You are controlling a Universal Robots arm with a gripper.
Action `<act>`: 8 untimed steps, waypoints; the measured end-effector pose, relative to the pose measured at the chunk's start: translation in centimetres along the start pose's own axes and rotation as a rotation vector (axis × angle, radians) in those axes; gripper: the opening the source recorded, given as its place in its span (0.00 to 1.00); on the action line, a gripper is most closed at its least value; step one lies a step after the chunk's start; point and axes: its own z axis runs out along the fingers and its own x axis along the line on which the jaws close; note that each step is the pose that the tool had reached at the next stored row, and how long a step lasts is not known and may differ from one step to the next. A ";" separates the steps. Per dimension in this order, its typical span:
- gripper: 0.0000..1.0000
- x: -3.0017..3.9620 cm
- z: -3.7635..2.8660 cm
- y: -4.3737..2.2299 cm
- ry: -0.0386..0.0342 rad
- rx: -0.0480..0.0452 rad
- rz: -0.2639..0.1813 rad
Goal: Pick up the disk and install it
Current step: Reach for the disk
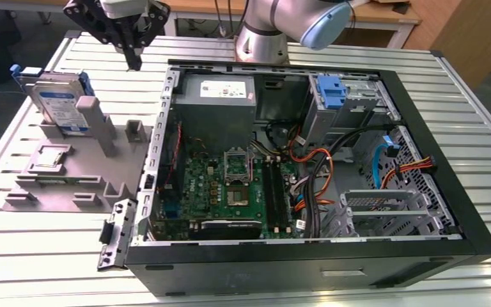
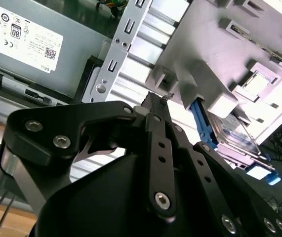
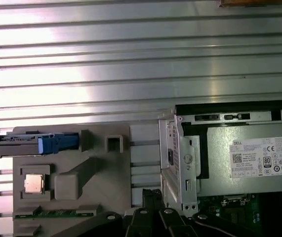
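One silver rectangular hard disk [image 1: 58,102] with a blue-and-white label and a blue plastic carrier frame is seen standing on edge in a slot of one grey plastic holding fixture [image 1: 92,167], at the exterior view's left. It is not held by anything.

One black two-fingered gripper [image 1: 133,64] is seen above the slatted aluminium table [image 1: 467,109], between the fixture and the back corner of one open black computer case [image 1: 314,268]. It is near the disk but apart from it. In the second wrist view the gripper [image 2: 155,98] is shown with its two fingers pressed together at the tips, and nothing is gripped between them.

In the first wrist view the disk [image 3: 12,140] is seen edge-on, and one square processor chip [image 3: 33,183] lies flat on the fixture [image 3: 81,173].

Inside the case, one grey metal power-supply box [image 1: 215,93] with a white sticker and one tall blue plastic latch [image 1: 332,93] are counted.
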 end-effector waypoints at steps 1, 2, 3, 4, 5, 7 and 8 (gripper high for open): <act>0.10 0.01 0.00 0.00 0.0001 -0.0001 0.000; 0.10 0.08 0.01 0.00 0.0004 -0.0009 0.000; 0.10 0.15 0.02 0.02 0.0012 -0.0017 0.000; 0.10 0.23 0.02 0.06 0.0040 -0.0026 0.000; 0.10 0.35 0.03 0.11 0.0082 -0.0031 0.000; 0.10 0.72 0.06 0.22 0.0176 -0.0039 0.001; 0.10 0.93 0.08 0.25 0.0219 -0.0043 0.001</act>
